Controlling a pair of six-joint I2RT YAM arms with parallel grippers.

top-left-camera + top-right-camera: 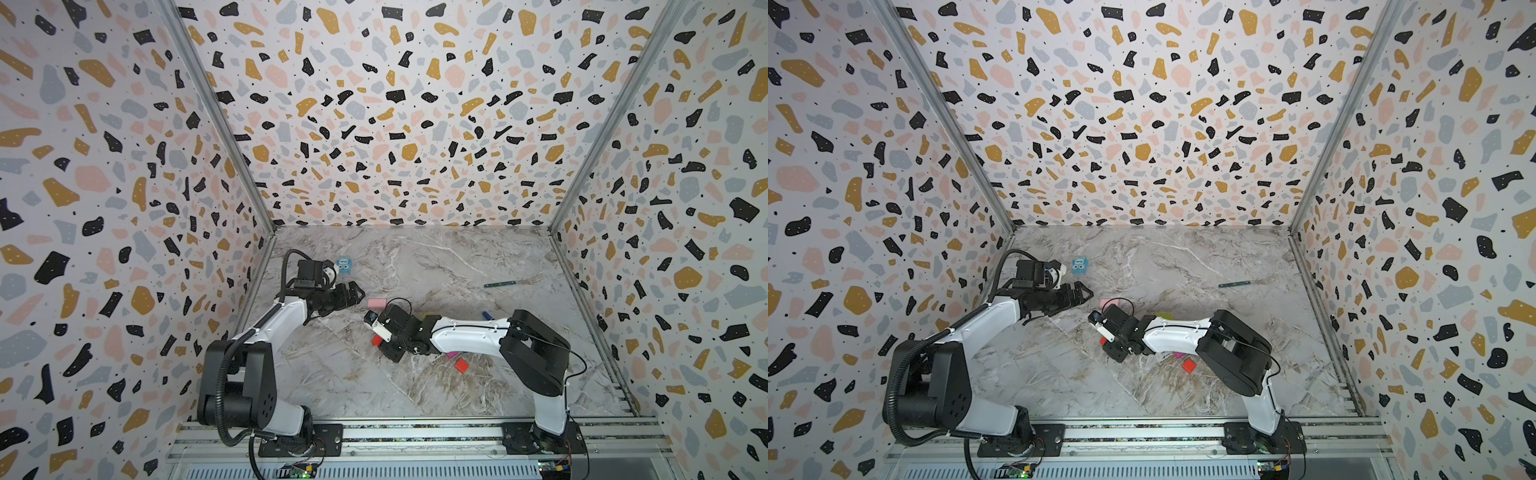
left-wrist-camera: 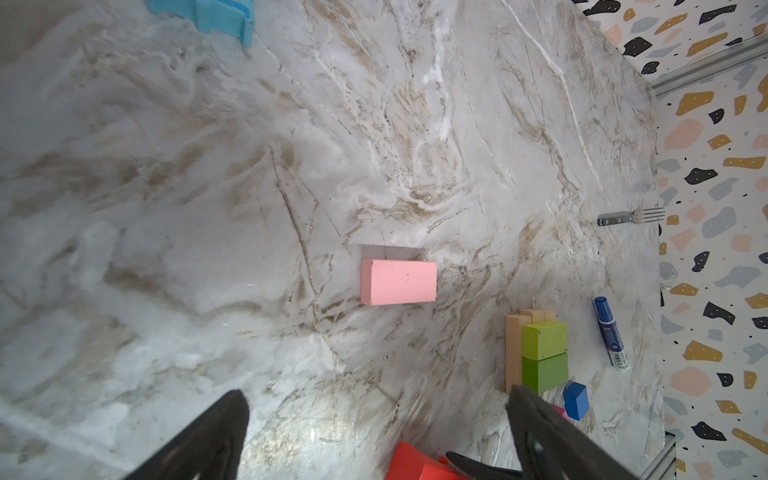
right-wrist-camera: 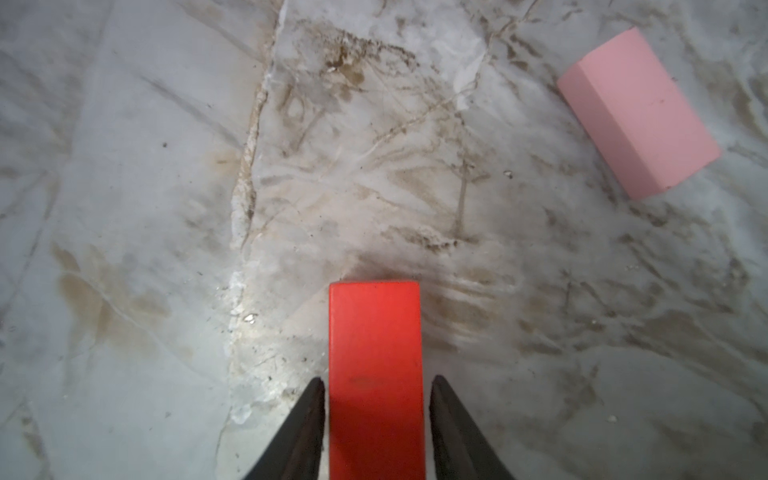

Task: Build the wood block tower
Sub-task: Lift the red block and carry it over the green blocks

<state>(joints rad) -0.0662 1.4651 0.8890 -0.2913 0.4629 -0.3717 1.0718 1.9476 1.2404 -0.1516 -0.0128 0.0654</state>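
My right gripper points down over the red oblong, which lies flat on the marble. One finger stands on each long side of it, and a thin gap shows on both sides. A pink block lies nearby, also seen in a top view. The tower is two lime-green blocks on tan oblongs, mostly hidden by my right arm in both top views. A blue cube and a magenta cube sit beside it, and an orange-red cube lies nearer the front. My left gripper hovers wide open and empty, left of the pink block.
A pale blue box with eyes stands at the back left. A blue-capped marker lies right of the stack. A fork rests toward the back right. Patterned walls close in three sides.
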